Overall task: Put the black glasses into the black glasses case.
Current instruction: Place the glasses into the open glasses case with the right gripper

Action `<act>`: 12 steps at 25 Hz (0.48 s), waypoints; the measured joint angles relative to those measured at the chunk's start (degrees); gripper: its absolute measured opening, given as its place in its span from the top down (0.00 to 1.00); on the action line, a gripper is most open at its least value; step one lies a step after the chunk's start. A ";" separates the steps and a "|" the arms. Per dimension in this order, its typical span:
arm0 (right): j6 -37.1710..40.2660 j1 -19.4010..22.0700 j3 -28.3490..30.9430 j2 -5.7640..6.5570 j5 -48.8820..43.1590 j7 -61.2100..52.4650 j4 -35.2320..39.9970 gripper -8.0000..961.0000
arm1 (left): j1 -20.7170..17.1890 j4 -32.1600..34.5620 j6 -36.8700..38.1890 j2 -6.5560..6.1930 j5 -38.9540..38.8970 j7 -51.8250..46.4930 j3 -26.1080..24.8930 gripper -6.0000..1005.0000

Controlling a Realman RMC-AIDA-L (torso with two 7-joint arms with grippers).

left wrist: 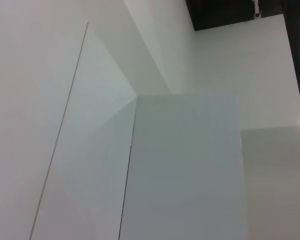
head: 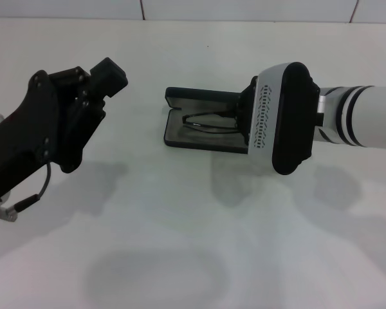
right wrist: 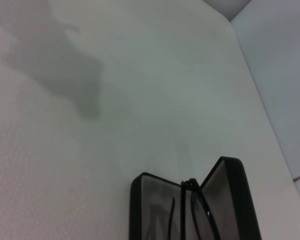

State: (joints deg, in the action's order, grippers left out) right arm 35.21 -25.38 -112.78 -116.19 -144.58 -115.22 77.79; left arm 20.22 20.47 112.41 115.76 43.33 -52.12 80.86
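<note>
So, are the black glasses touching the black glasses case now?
Probably not touching. In the head view the black glasses hang from the right gripper over the open black glasses case; the right wrist view shows them above it too. The right gripper is at the case.

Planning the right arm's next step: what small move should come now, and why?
Probably lower the right gripper to set the glasses in the case: they are still held above the open case, whose lid is still up. The left gripper hangs off to the left.

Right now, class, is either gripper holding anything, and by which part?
Yes, the right one; by which part cannot be told. The right gripper is over the open black glasses case, holding the black glasses; its fingers are hidden. The left gripper, raised aside, holds nothing.
</note>
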 joint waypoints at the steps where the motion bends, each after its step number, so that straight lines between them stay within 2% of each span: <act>1: -0.02 -0.04 0.00 0.00 0.00 0.00 -0.14 0.95 | 0.00 0.00 0.00 0.05 0.00 0.00 0.00 0.96; 12: -1.99 -0.12 -1.38 0.00 0.06 -0.08 -0.49 0.95 | -0.09 0.00 0.00 0.19 0.35 0.00 0.00 0.96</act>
State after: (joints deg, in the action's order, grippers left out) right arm 33.22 -25.50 -114.16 -116.19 -144.52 -115.30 77.31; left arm 20.13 20.48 112.41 115.95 43.68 -52.12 80.86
